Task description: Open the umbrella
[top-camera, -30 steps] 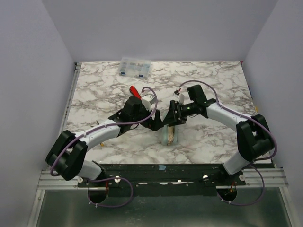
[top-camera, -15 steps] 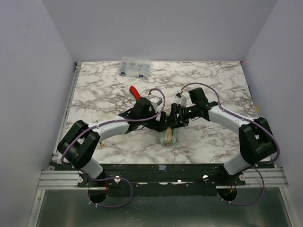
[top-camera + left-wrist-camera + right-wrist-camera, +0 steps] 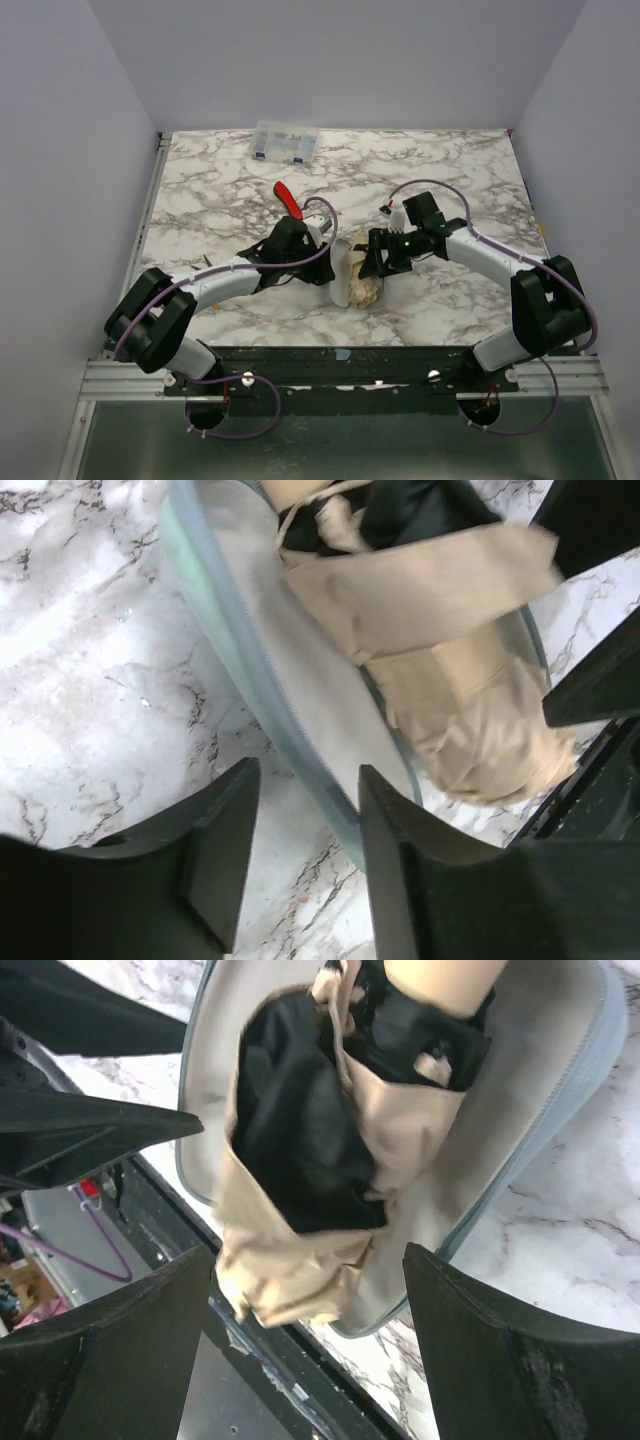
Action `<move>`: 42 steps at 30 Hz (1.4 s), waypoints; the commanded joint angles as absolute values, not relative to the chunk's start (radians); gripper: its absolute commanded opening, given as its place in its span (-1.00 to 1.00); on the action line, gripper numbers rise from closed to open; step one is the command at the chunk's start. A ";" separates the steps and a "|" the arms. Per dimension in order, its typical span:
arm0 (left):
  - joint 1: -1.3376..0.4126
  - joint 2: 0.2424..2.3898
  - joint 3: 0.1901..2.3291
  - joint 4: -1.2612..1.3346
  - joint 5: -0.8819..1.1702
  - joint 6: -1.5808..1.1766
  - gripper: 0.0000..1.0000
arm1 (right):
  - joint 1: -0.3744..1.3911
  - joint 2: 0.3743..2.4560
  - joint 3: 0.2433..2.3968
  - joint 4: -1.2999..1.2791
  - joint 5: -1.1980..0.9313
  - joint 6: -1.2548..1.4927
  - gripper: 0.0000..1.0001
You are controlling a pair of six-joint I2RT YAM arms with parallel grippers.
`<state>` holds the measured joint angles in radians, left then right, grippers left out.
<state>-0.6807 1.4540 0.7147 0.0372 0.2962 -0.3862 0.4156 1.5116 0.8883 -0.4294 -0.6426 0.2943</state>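
The umbrella (image 3: 366,290) lies folded near the table's front edge, tan fabric bunched over black parts (image 3: 300,1160). It rests inside its pale mint-green sleeve (image 3: 341,272), which is spread open under it. My left gripper (image 3: 327,268) is at the sleeve's left side. In the left wrist view the left gripper (image 3: 305,780) is half closed, the sleeve's green rim (image 3: 300,750) runs between the fingers and touches the right one, and marble shows beside the left finger. My right gripper (image 3: 373,264) (image 3: 305,1260) stands wide open above the canopy's loose end, touching nothing.
A red-handled screwdriver (image 3: 287,198) lies behind the left arm. A clear plastic box (image 3: 286,141) sits at the back edge. The marble table (image 3: 450,180) ends at a black front rail (image 3: 340,352) just below the umbrella. Walls close in on both sides.
The left arm has moved down a little at the umbrella and its jaws have narrowed around the sleeve's rim. The sleeve now lies spread open beneath the canopy. The right gripper has shifted slightly right.
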 commanded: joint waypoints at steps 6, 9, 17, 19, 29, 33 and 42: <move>-0.670 1.478 0.733 0.080 0.367 -0.392 -0.80 | 0.408 1.566 0.895 -0.371 -0.558 0.394 0.65; -0.669 1.491 0.746 0.093 0.371 -0.400 -0.84 | 0.408 1.585 0.891 -0.362 -0.537 0.400 0.64; -0.682 1.503 0.778 0.114 0.399 -0.405 -0.65 | 0.408 1.634 0.876 -0.342 -0.409 0.402 0.47; -0.688 1.506 0.789 0.110 0.388 -0.396 -0.50 | 0.408 1.653 0.882 -0.339 -0.349 0.399 0.31; -0.631 1.442 0.929 -0.030 0.352 -0.253 0.73 | 0.388 1.685 0.989 -0.356 -0.248 0.380 -0.95; -0.553 1.354 0.985 -0.069 0.347 -0.178 0.97 | 0.330 1.727 1.044 -0.354 -0.235 0.379 -0.99; -0.311 1.229 1.123 -0.280 0.388 -0.082 0.97 | 0.218 2.028 1.364 -0.288 -0.311 0.406 -0.99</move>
